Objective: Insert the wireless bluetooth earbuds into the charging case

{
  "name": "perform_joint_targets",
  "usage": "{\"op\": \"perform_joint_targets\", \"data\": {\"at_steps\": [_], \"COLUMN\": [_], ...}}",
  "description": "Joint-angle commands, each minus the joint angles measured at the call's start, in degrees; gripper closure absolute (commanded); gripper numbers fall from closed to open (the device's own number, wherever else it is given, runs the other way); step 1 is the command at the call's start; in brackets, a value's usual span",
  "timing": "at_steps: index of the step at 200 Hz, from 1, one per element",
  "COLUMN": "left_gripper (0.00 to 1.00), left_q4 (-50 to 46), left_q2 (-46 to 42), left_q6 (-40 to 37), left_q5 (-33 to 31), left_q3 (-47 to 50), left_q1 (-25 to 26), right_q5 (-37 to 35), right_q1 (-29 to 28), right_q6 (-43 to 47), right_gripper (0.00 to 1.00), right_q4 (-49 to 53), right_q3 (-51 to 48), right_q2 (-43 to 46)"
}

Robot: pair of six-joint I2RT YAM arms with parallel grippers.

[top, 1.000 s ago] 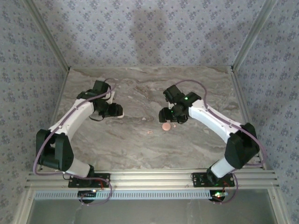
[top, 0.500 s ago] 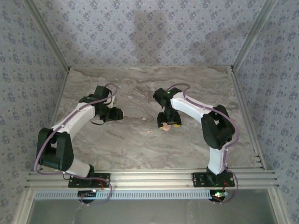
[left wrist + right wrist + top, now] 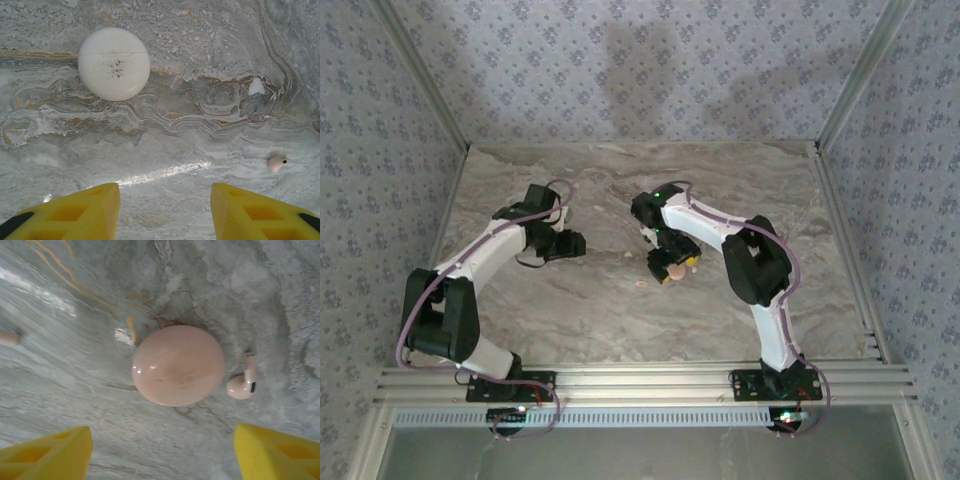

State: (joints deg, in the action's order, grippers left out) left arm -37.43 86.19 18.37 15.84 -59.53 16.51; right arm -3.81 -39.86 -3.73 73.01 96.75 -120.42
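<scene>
In the left wrist view a closed round white charging case (image 3: 114,63) lies on the marble at upper left. A tiny white patch of the marble shows far to its right, and a pink earbud (image 3: 276,164) lies lower right. My left gripper (image 3: 165,212) hovers open with bare marble between its fingers. A closed round pink charging case (image 3: 178,365) lies ahead of my open right gripper (image 3: 162,455). One pink earbud (image 3: 243,382) sits just right of that case, and another (image 3: 7,336) shows at the left edge. From above, the right gripper (image 3: 665,262) hangs over the pink case (image 3: 676,270).
The marble table (image 3: 620,320) is walled by patterned panels at the back and sides, with an aluminium rail (image 3: 640,385) along the near edge. The left gripper (image 3: 563,244) and the right one stand roughly a hand's width apart mid-table. A pink earbud (image 3: 641,284) lies between them.
The right arm has swung left and folded, lowering and turning its gripper over the pink case, and its jaws have widened. The left arm has hardly moved.
</scene>
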Motion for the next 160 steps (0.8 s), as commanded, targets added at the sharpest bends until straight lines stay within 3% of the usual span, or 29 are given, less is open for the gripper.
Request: {"op": "perform_joint_targets", "data": {"at_steps": [1, 91, 160], "left_gripper": [0.5, 0.5, 0.5], "left_q4": [-0.1, -0.9, -0.5], "left_q2": [1.1, 1.7, 1.9], "left_q6": [0.6, 0.8, 1.6], "left_q5": [0.9, 0.6, 0.4], "left_q3": [-1.5, -2.2, -1.9], "left_q1": [0.1, 0.1, 0.1], "right_q5": [-3.6, 0.4, 3.2], "right_q1": [1.0, 1.6, 2.2], "right_q6": [6.1, 8.8, 8.7], "right_gripper": [0.22, 0.21, 0.26], "right_q4": [3.8, 1.1, -1.8], "right_q3": [2.5, 4.1, 2.8], "right_q2": [-1.4, -5.9, -7.5]}}
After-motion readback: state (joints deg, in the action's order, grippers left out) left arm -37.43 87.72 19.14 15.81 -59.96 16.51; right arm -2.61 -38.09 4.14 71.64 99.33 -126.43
